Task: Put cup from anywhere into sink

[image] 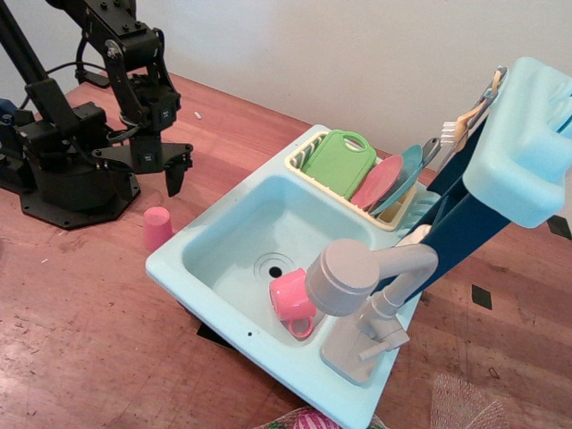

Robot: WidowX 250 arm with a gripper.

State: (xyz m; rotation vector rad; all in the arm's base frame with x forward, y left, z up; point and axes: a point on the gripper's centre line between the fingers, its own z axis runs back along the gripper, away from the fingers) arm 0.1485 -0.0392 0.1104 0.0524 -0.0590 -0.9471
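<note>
The cup is a small pink tumbler standing upside down on the wooden table, just left of the sink's left corner. The sink is a light blue toy basin with a round drain, a grey faucet and a yellow dish rack. A wider pink mug with a handle lies inside the basin under the faucet. My black gripper hangs open and empty above and slightly right of the cup, apart from it.
The arm's black base stands at the left on the wooden table. The rack holds a green board and pink and blue plates. A tall blue shelf unit with utensils rises at the right.
</note>
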